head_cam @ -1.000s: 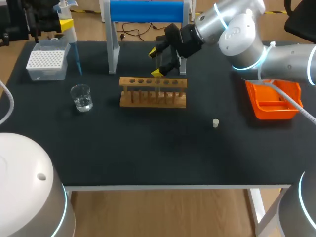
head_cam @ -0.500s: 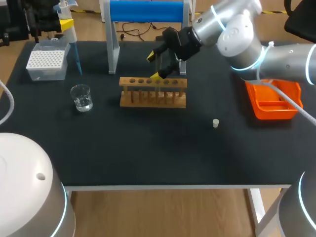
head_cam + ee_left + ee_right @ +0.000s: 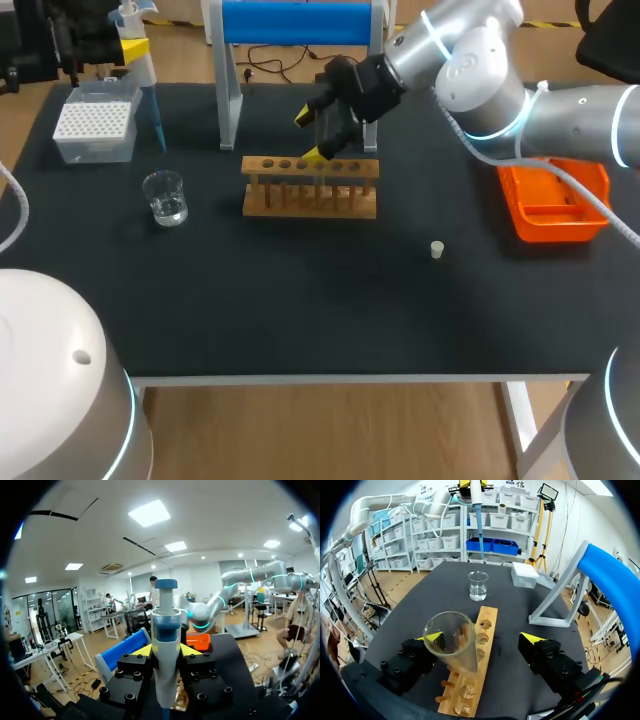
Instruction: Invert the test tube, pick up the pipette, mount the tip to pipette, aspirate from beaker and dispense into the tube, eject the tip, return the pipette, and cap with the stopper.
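On the black bench (image 3: 300, 300), the test tube (image 3: 451, 640) stood mouth-up in the wooden rack (image 3: 491, 632), tilted toward one of the right fingers (image 3: 434, 636), which were spread wide, released. The left fingers (image 3: 142, 651) clenched the pipette (image 3: 165, 625). Thin, slick, light glass, likely fragile: best gripped gently at mid-body.

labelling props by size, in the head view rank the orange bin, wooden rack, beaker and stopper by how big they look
1. wooden rack and orange bin: about alike, the rack wider, the bin deeper
2. beaker
3. stopper, by far the smallest
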### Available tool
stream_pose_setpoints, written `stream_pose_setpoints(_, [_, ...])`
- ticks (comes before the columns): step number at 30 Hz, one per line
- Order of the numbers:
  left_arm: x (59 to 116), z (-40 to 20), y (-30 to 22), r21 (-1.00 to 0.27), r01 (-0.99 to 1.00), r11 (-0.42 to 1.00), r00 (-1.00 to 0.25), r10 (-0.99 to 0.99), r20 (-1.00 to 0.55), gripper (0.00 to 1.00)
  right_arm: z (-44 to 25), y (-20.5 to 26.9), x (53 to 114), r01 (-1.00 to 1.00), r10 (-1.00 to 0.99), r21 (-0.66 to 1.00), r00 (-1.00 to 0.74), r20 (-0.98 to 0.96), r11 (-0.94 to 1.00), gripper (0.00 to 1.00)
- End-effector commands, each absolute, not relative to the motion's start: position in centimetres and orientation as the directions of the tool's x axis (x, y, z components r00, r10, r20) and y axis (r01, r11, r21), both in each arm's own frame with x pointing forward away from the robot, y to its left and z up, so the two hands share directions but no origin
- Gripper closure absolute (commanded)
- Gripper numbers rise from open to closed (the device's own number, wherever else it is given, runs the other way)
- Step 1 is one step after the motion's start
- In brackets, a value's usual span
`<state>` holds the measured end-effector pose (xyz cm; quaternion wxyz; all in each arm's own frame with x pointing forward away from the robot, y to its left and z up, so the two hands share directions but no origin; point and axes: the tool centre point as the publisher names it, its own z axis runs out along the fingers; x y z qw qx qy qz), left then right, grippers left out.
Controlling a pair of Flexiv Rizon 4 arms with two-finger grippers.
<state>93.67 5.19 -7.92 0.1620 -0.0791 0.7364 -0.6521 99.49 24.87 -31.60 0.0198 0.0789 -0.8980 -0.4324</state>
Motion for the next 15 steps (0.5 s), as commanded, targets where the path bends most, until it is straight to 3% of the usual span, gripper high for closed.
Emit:
stream_pose_setpoints(1, [93.67, -7.82, 5.23, -0.986, 0.093, 0.139, -0.935, -0.327, -0.135, 1.0, -31.86, 25.08, 99.95, -0.122, -0.165, 0.779, -0.986, -0.024, 0.615, 0.0])
stream_pose_setpoints(15, [93.67, -7.82, 5.23, -0.986, 0.093, 0.139, -0.935, -0.327, -0.135, 1.0, -31.94, 25.05, 99.92, -0.115, -0.16, 0.778, -0.987, -0.019, 0.617, 0.0])
